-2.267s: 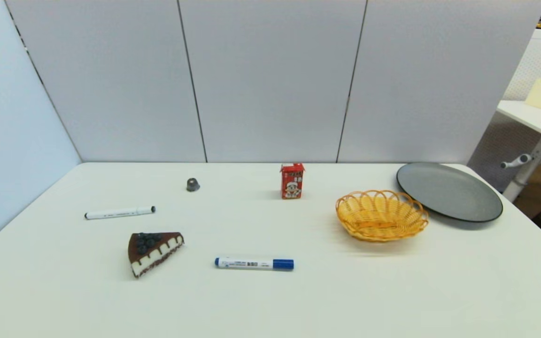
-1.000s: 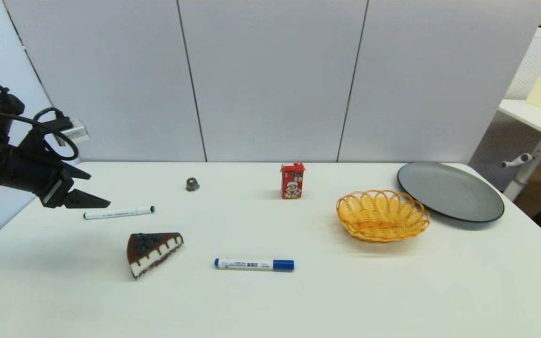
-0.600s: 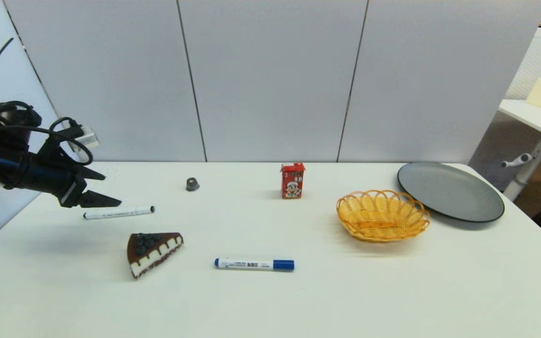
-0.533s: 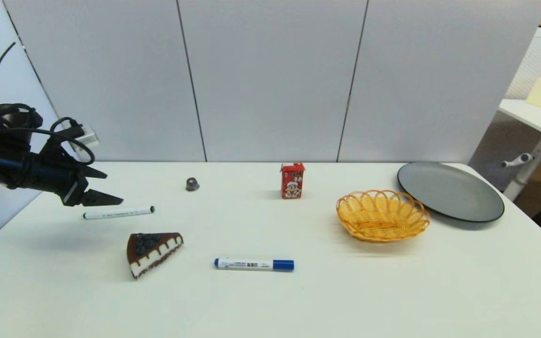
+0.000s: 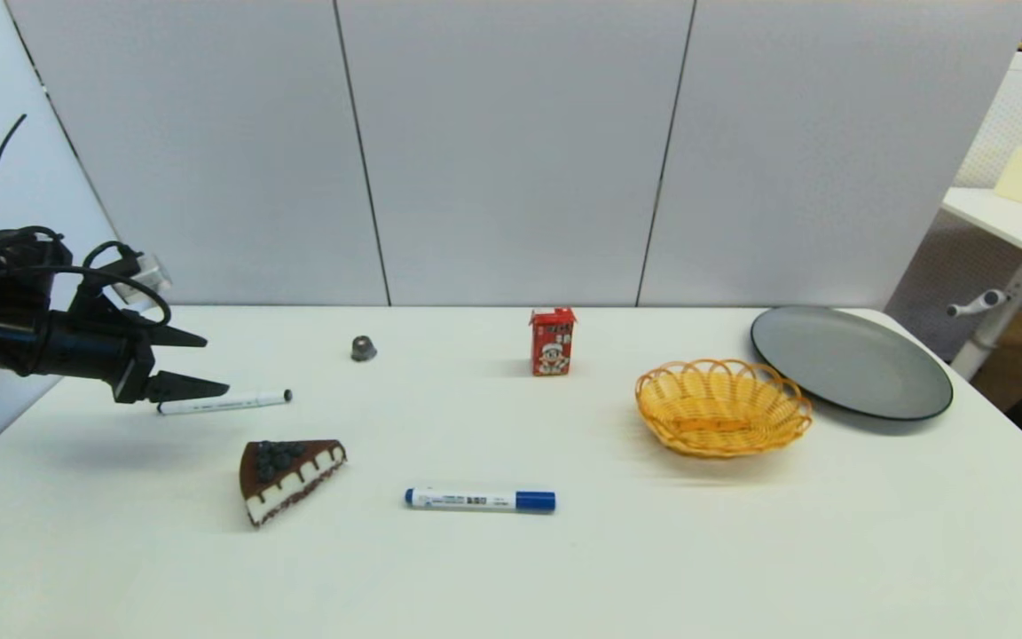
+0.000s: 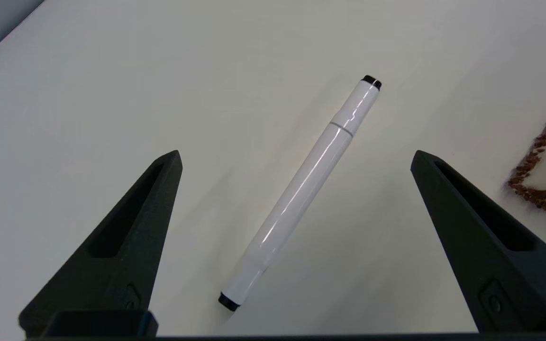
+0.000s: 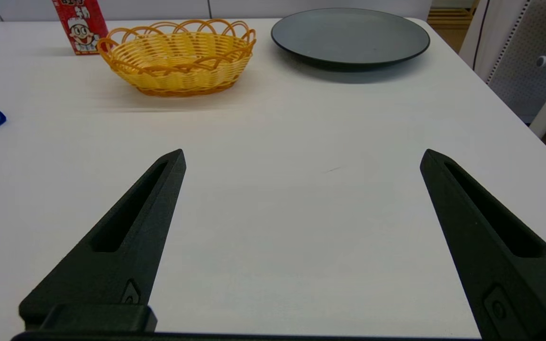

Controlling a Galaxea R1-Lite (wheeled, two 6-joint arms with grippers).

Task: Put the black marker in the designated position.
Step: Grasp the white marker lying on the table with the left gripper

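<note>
Left claw (image 6: pixel 296 158) wide, straddling marker (image 6: pixel 304 187) flat on worktop (image 6: pixel 112 71). Marker likely light, stiff, glossy-slick; may roll. Grip mid-barrel. Right claw (image 7: pixel 301 156) wide, idle.

A lab or test room: plain grey partition panels (image 5: pixel 511 151) wall in a white worktop (image 5: pixel 564 568), and at two o'clock stands another desk (image 5: pixel 1008 226) with clutter.
</note>
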